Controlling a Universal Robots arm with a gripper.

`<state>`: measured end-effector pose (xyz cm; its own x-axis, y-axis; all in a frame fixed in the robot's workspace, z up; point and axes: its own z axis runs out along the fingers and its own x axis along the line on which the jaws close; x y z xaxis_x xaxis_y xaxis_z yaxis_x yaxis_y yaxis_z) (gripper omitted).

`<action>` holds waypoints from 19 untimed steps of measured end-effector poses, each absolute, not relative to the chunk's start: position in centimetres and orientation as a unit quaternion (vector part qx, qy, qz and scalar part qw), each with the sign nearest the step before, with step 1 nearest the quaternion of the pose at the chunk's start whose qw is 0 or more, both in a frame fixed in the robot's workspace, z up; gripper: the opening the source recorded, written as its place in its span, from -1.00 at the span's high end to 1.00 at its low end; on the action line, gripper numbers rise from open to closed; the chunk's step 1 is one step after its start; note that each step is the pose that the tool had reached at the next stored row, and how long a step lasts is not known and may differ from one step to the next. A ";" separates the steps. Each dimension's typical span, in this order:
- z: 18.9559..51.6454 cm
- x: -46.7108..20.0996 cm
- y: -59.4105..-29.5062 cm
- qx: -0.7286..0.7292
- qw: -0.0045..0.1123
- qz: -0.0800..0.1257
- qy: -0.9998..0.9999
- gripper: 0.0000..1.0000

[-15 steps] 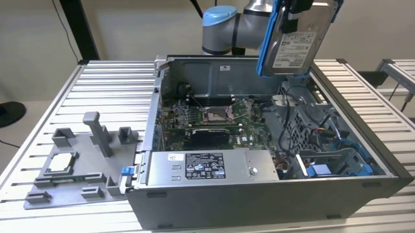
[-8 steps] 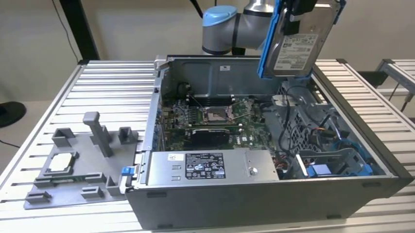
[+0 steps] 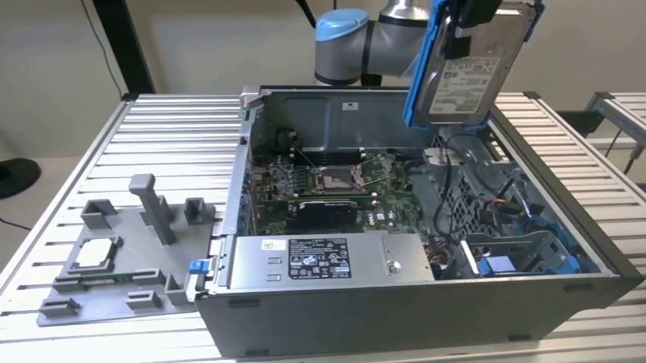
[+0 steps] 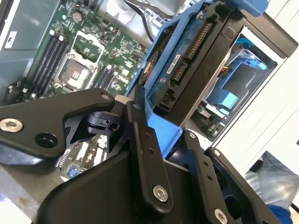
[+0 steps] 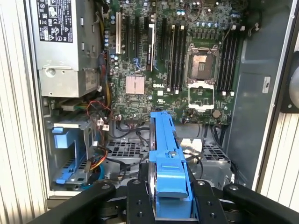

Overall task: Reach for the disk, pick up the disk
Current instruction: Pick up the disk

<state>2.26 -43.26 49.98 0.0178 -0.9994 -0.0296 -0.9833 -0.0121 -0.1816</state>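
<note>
Your disk is already off the machine: in the exterior view it hangs on edge above the open computer case, over the case's far corner toward the exterior view's right, its white label facing the camera and its blue bracket running down the side toward the exterior view's left. It touches nothing of the case below it.

The gripper has it clamped at the upper end. In the second wrist view you can see the black fingers pressed against both sides of the blue bracket, with the disk's connector edge facing the camera. In the first wrist view the bracket stands edge-on between the two fingers, squeezed tight.

Below the disk, inside the case, lies the green motherboard with its bare processor socket. The grey power supply sits along the case's near wall. A blue drive bay sits in the case's near corner toward the exterior view's right.

Beside the case, toward the exterior view's left, a grey fixture plate rests on the slatted table.
</note>
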 end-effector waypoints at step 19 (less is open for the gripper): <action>50.0 2.3 -45.3 -0.709 0.075 -0.053 0.699 1.00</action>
